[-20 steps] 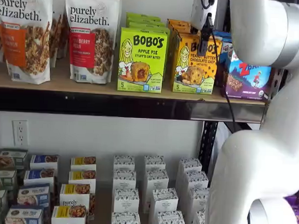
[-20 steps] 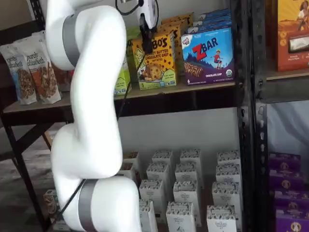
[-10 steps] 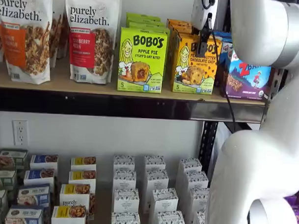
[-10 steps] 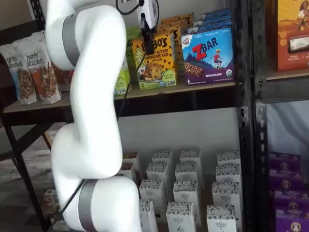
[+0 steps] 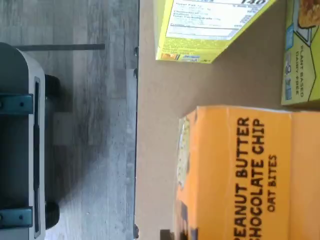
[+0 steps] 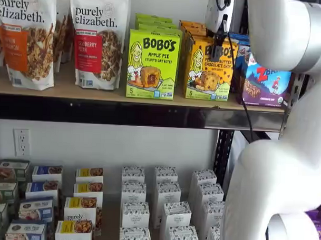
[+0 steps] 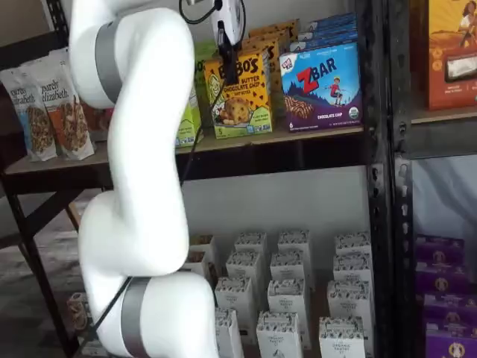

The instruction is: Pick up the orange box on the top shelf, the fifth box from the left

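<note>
the upright yellow-orange cardboard bobo's box (image 6: 207,68) stands on the long tan wooden top shelf with its glossy black front rail (image 6: 124,112), between the lime-green bobo's apple pie box (image 6: 152,63) and the blue-purple zbar box (image 6: 266,79). the white-bodied claw with black fingers (image 6: 218,48) hangs just in front of the orange box's upper face in both shelf views; whether its fingers are spread or pressed together cannot be told. the wrist view shows the orange box's lettered panel (image 5: 250,175) close up.

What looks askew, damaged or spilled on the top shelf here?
Nothing stands out. The orange box stands upright on the top shelf, between the green Apple Pie box and the ZBar box, both upright too. The claw hangs in front of the orange box's upper part; no damage or spill shows.
</note>
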Motion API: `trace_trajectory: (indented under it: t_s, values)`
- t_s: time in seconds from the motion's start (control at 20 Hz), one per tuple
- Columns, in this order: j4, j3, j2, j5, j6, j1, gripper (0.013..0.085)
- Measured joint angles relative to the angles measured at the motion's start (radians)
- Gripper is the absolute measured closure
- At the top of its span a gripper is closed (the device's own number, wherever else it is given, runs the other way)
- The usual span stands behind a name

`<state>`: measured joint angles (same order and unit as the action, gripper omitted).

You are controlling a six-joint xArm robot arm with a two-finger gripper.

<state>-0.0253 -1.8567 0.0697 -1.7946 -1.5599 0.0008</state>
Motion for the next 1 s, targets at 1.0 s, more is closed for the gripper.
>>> trace_trajectory:
  t_s: [1.0]
  values:
    - [-0.008, -0.004, -0.008, -0.021, -0.010, -0.013, 0.0650]
